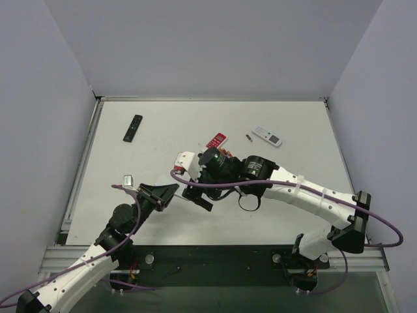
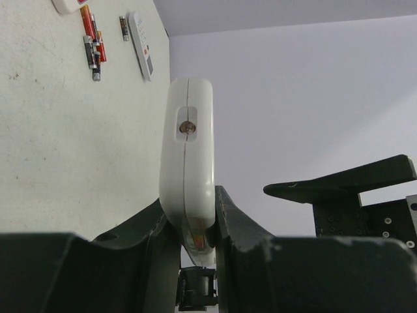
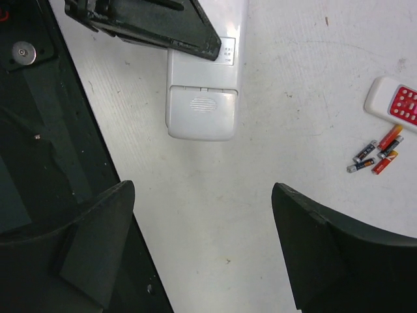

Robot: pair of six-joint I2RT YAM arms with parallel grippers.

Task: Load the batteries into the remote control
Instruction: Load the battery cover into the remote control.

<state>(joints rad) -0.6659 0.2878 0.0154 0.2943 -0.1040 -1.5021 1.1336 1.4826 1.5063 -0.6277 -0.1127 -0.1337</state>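
Note:
The remote control (image 2: 187, 150) is white and stands on its edge between the jaws of my left gripper (image 2: 195, 225), which is shut on its near end. Its plain back, with the ribbed cover (image 3: 201, 107) in place, faces my right gripper (image 3: 202, 189), which hovers open just short of the remote's free end with nothing between its fingers. From above, the remote (image 1: 184, 159) juts out from my left gripper (image 1: 163, 193), and my right gripper (image 1: 197, 188) is beside it. Several batteries (image 3: 378, 155) lie loose on the table, also in the left wrist view (image 2: 93, 42). A single battery (image 1: 249, 137) lies apart.
A red-and-white remote (image 1: 216, 140) lies by the battery cluster. A slim white remote (image 1: 267, 135) lies at the back right, and a black remote (image 1: 133, 128) at the back left. Grey walls enclose the white table (image 1: 300, 156).

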